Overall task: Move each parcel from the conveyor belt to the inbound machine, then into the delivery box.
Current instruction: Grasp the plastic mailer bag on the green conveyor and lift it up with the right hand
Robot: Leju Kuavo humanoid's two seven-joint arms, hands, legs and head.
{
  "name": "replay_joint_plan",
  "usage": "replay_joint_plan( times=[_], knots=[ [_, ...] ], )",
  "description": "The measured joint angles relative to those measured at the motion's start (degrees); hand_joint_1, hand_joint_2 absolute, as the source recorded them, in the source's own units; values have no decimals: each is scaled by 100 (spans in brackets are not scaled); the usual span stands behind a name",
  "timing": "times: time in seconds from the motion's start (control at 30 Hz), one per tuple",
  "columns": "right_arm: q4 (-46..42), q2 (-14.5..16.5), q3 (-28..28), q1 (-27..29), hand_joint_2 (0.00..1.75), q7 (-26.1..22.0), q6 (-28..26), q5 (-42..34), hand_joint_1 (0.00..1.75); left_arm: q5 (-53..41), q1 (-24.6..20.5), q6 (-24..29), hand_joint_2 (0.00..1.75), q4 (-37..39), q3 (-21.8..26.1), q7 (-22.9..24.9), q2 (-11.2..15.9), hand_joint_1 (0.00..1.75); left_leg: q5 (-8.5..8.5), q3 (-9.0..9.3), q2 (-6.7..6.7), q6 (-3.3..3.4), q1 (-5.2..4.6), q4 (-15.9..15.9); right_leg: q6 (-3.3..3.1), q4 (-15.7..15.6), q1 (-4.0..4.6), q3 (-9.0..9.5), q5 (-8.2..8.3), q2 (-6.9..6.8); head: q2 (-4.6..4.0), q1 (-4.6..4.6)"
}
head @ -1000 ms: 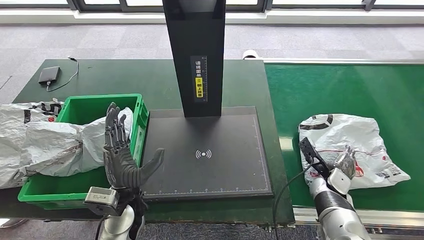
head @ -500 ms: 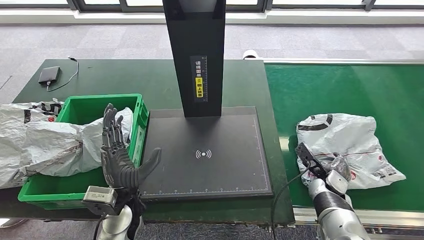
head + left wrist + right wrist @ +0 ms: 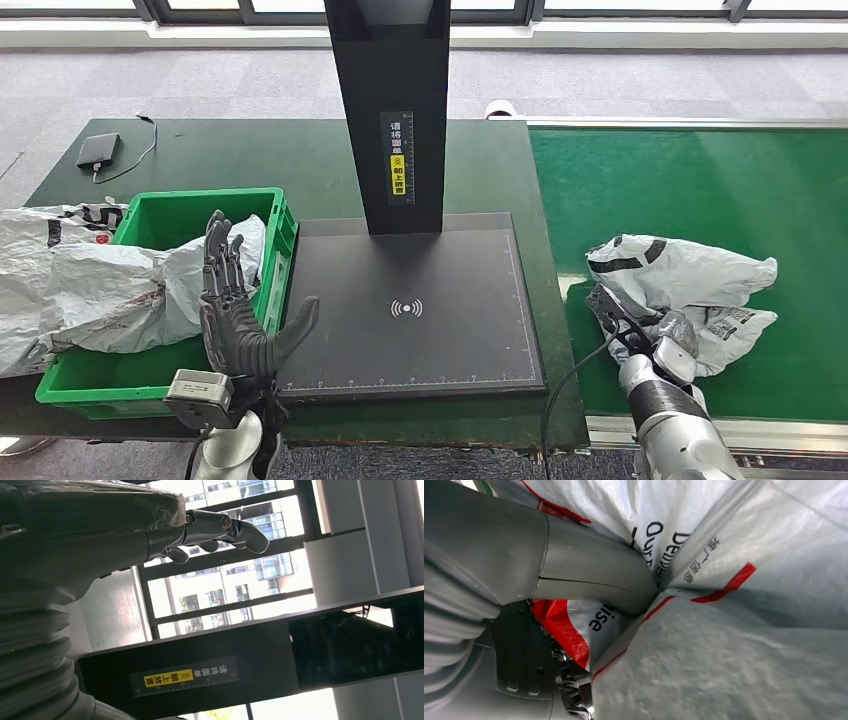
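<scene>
A white plastic parcel (image 3: 690,285) with red and black print lies crumpled on the green conveyor belt (image 3: 700,180), near its left edge. My right hand (image 3: 665,335) grips the parcel's near side; up close, the thick thumb (image 3: 589,580) presses into a fold of the bag (image 3: 744,630). The black inbound machine plate (image 3: 410,310) with its upright post (image 3: 390,110) sits at the centre. My left hand (image 3: 235,310) stands raised and open, fingers spread, between the plate and the green delivery box (image 3: 165,215). Crumpled white parcels (image 3: 90,285) spill over the box's left wall.
A dark device with a cable (image 3: 98,150) lies at the far left of the dark green table (image 3: 250,155). Beyond the table and belt is grey carpet. In the left wrist view the post's yellow label (image 3: 185,677) shows against windows.
The parcel on the belt has bunched up and been drawn left, toward the machine, in my right hand's grip. My left hand has sunk slightly.
</scene>
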Motion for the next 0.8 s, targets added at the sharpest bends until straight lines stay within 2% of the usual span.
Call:
replay_joint_plan(
  times=[0.37,0.47,0.57,0.67,0.73,0.8],
  knots=[
    [0,51,0,-1,175,-36,-215,3,175,11,22,4,175,-1,103,0,-11,0,0,-1,-2,0,0,0,0,0,0,1,0,-2,0,0],
    [-3,73,0,3,175,-142,-485,-2,175,11,26,16,175,-3,118,0,-13,0,0,-3,-2,0,0,0,0,0,-1,1,0,-2,-1,0],
    [-82,162,0,10,175,-663,-1424,-24,175,11,38,55,175,-36,143,0,-14,0,1,-6,-1,0,0,0,0,1,-1,-1,0,-2,0,1],
    [-432,358,17,52,175,-1574,-2471,-217,175,11,49,62,175,-81,175,0,-14,0,1,-6,2,0,1,-1,0,1,1,-5,0,0,0,1],
    [-946,558,106,199,175,-2118,-2839,-466,175,11,50,61,175,-88,192,0,-14,0,1,-5,0,-1,4,-1,-2,1,4,-6,-1,0,1,0],
    [-1625,792,288,444,175,-2441,-2958,-660,175,19,49,65,175,-85,200,0,-14,0,1,-5,-2,-1,6,-2,-3,1,6,-8,-2,-1,1,0]
  ],
)
